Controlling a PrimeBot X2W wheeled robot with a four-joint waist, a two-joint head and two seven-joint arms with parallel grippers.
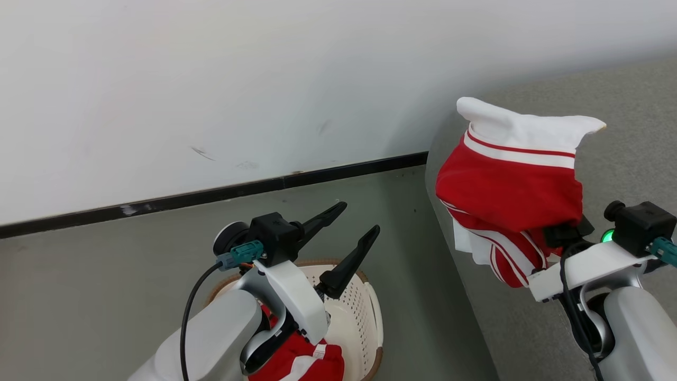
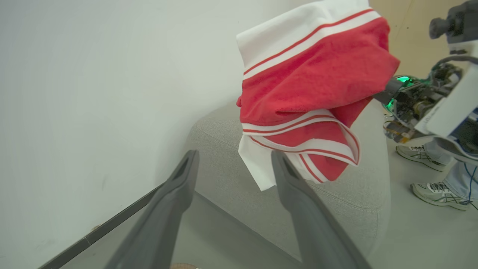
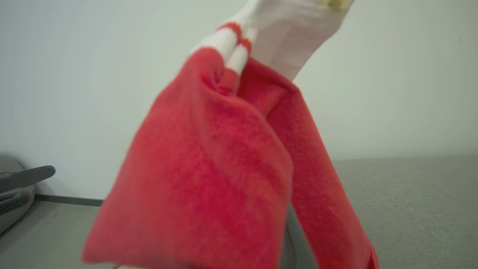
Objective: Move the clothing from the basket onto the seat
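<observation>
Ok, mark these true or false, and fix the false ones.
1. The right gripper is shut on a red garment. True.
2. The left gripper grips cloth. False: it is open and holds nothing.
3. The basket is empty. False: a second garment lies in it.
4. The basket stands on the floor beside the seat. True.
</observation>
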